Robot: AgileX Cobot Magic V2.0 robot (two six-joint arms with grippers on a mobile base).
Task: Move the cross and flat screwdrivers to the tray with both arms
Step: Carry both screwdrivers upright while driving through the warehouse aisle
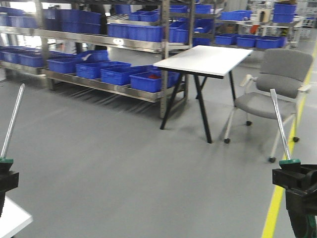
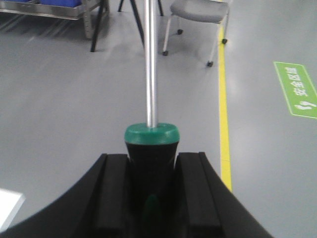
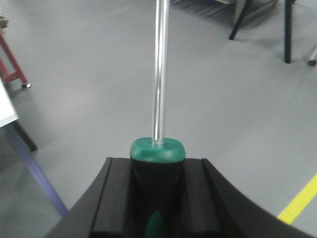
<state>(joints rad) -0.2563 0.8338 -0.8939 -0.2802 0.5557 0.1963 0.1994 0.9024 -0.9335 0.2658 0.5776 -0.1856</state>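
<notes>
Left screwdriver (image 2: pixel 151 134) – clamped, left tool (image 2: pixel 151 166) | right screwdriver (image 3: pixel 157 148) – clamped, right tool (image 3: pixel 157 171)

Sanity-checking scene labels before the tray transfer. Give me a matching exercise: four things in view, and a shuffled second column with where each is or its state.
1. each screwdriver
2. grey chair
3. blue crates
4. green floor sign

A. on the metal shelving
B. right of the yellow line
C. handle clamped in the left gripper or right gripper
D. beside the white table

Pairs: 1-C, 2-D, 3-A, 4-B.
</notes>
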